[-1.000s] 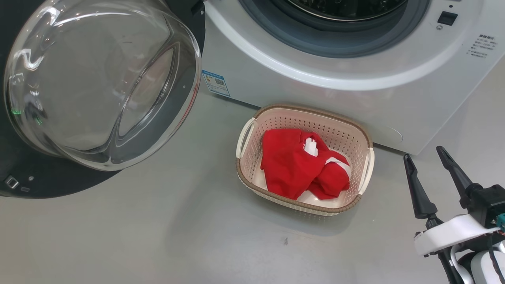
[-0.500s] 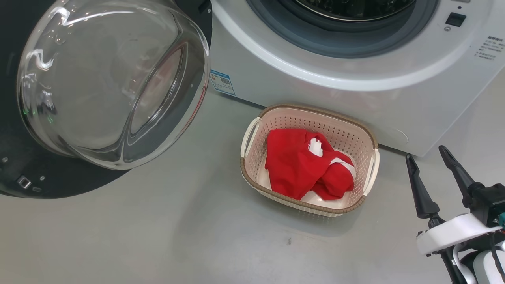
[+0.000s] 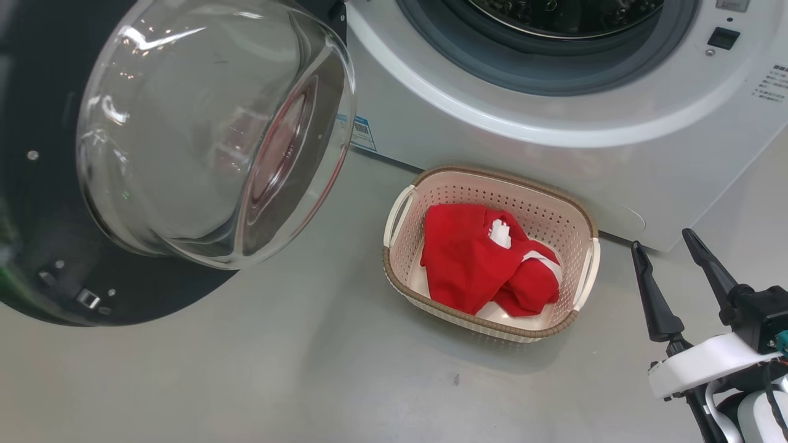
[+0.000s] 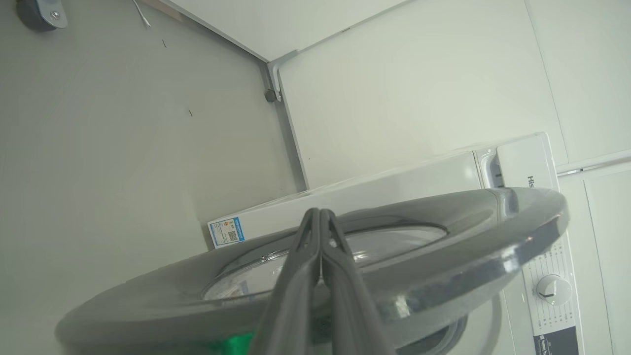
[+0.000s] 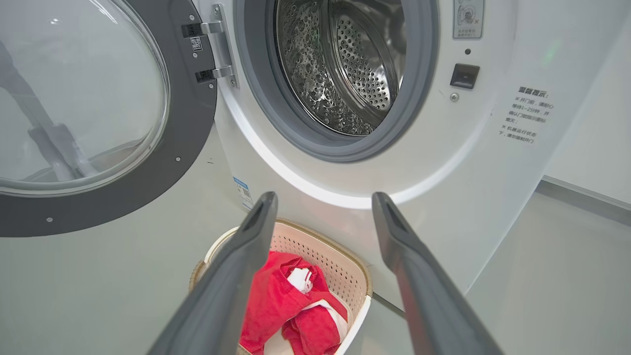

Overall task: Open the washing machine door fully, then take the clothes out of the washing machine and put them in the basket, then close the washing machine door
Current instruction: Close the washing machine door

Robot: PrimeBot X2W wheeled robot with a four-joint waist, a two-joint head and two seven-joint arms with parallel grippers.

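Note:
The washing machine door (image 3: 209, 135) stands part open at the left, its glass bowl bulging toward me. In the left wrist view my left gripper (image 4: 319, 212) is shut with nothing between its fingers, lying over the door's (image 4: 443, 256) outer face. The white washing machine (image 3: 492, 147) shows a bare steel drum (image 5: 345, 64). The clothes (image 3: 468, 264), red with white trim, lie in the cream basket (image 3: 492, 175) on the floor in front of the machine. My right gripper (image 3: 662, 241) hangs open and holding nothing, right of the basket; its wrist view shows the clothes (image 5: 276, 301) below its fingers.
The floor (image 3: 308, 369) is grey and smooth. A blue sticker (image 3: 363, 132) marks the machine's lower left corner. The door latch socket (image 3: 723, 38) sits right of the opening. A white wall panel (image 4: 419, 88) stands behind the machine.
The door has swung rightward, toward the machine's opening, and its bowl now covers part of the blue sticker. The head camera shifted slightly. The right gripper stays open and still.

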